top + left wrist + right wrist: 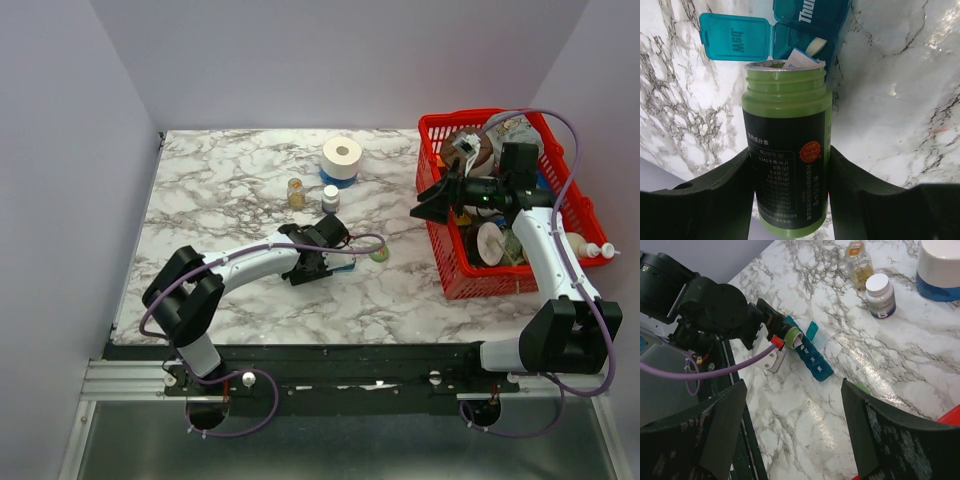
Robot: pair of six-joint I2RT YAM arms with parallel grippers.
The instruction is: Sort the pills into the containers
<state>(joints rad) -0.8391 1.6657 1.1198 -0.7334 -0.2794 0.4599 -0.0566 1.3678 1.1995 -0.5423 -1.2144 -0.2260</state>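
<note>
My left gripper (787, 200) is shut on a green bottle (787, 150) with a black label. The uncapped bottle is tipped, its mouth right at the teal pill organizer (810, 20). One organizer compartment stands open, its lid (735, 37) folded out to the left. A white slip with a blue edge (802, 59) pokes from the bottle's mouth; I cannot make out loose pills. From above, the left gripper (318, 258) lies mid-table over the organizer (345, 267). My right gripper (425, 205) hovers open and empty beside the basket, looking down at the organizer (815, 362).
A green cap (379, 254) lies just right of the organizer. Further back stand an amber bottle (296, 192), a white bottle (330, 198) and a white roll on a blue base (342, 158). A red mesh basket (440, 250) full of items fills the right side.
</note>
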